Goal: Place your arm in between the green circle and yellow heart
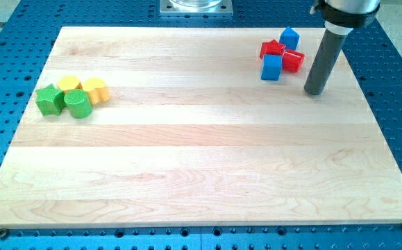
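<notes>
The green circle [78,103] sits at the view's left on the wooden board [201,167], touching the yellow heart [96,89] on its upper right. A green star [49,99] and a yellow block [69,85] press against them in one cluster. My tip [315,91] rests on the board at the view's upper right, far from that cluster. It stands just right of a group of red and blue blocks.
Near my tip lie a blue cube [289,37], a red star [272,49], a red cylinder [293,60] and a second blue block [271,67]. A blue perforated table [20,21] surrounds the board. A metal mount [196,6] shows at the view's top.
</notes>
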